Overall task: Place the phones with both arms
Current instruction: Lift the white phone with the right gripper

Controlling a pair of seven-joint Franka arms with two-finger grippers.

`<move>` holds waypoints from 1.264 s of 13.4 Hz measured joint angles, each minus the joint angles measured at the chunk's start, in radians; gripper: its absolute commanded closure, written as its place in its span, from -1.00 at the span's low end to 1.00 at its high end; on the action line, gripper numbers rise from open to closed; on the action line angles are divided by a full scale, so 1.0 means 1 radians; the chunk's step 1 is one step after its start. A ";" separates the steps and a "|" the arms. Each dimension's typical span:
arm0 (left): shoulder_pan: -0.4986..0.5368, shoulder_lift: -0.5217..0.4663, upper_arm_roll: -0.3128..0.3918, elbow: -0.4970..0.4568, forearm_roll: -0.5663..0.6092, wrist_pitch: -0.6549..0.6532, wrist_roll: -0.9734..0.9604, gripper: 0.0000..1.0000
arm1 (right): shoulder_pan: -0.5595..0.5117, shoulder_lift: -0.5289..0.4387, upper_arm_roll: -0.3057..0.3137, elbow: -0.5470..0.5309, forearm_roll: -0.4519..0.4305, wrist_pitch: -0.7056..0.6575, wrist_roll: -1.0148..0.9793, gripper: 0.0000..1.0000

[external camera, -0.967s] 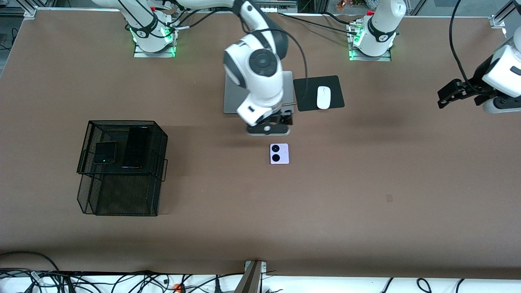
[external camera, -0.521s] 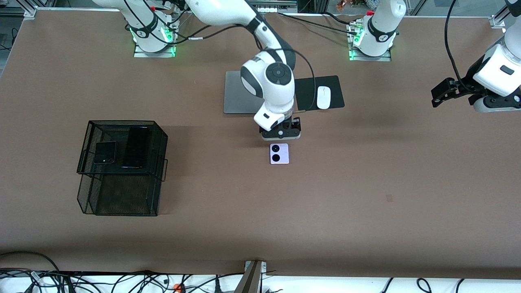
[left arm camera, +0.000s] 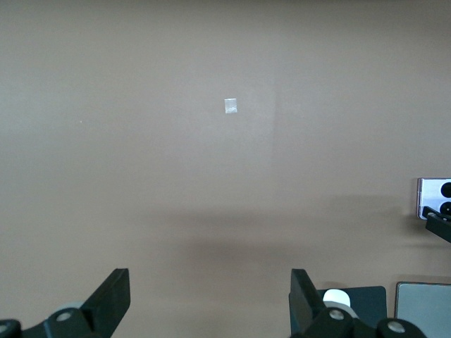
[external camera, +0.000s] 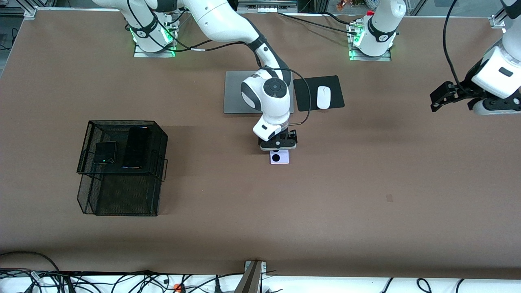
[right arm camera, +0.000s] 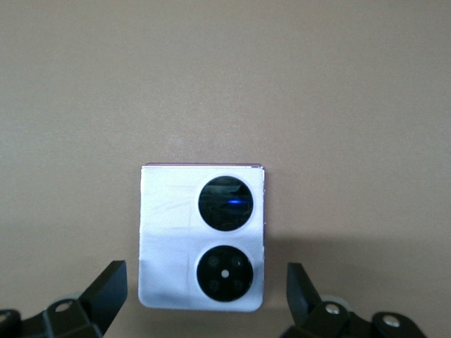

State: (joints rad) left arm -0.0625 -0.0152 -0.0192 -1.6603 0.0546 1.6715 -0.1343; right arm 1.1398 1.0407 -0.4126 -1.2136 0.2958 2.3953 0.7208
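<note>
Two black phones (external camera: 122, 149) lie on the mesh basket (external camera: 122, 195). The lilac phone (right arm camera: 202, 237) remains, just under the spread right gripper (right arm camera: 204, 296). The left gripper (left arm camera: 210, 296) waits, spread, well apart.

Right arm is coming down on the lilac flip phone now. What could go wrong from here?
1. The lilac flip phone lies flat on the table, so the open right gripper may scrape the table or push the phone instead of gripping it.
2. The wire basket already carries the black flip phone and the slab phone on top; a third may knock them.
The left gripper waits over bare table.
</note>
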 measured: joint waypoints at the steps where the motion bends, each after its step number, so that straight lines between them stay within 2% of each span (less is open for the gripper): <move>1: 0.000 0.004 -0.004 0.000 0.000 0.008 0.000 -1.00 | 0.000 0.004 0.000 0.000 0.000 0.005 0.000 -1.00; 6: 0.001 0.007 -0.026 0.000 0.000 0.016 0.000 -1.00 | 0.001 0.019 0.000 0.001 0.000 0.027 0.016 -1.00; 7: 0.004 0.007 -0.024 0.001 0.000 0.016 0.000 -1.00 | 0.001 0.023 0.000 0.001 0.000 0.035 0.021 -0.94; 8: 0.007 0.006 -0.023 0.005 0.000 0.016 0.000 -1.00 | 0.002 0.028 0.000 0.001 0.000 0.043 0.024 -0.63; 11: 0.009 0.002 -0.024 0.021 0.000 0.016 -0.001 -1.00 | 0.002 0.030 0.000 0.002 0.000 0.050 0.026 0.76; 12: 0.009 0.001 -0.024 0.023 0.000 0.009 -0.002 -1.00 | 0.002 0.030 0.000 0.005 0.000 0.050 0.027 1.00; 14: 0.011 0.003 -0.019 0.022 0.000 -0.033 -0.003 -1.00 | 0.002 0.030 -0.003 0.007 0.000 0.044 0.027 1.00; 17: 0.031 0.020 -0.016 0.021 0.000 -0.074 -0.001 -1.00 | 0.002 0.016 -0.041 0.039 0.000 -0.061 0.027 1.00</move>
State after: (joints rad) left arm -0.0316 0.0047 -0.0351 -1.6395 0.0546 1.5973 -0.1354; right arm 1.1417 1.0570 -0.4537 -1.1744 0.2958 2.3338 0.7481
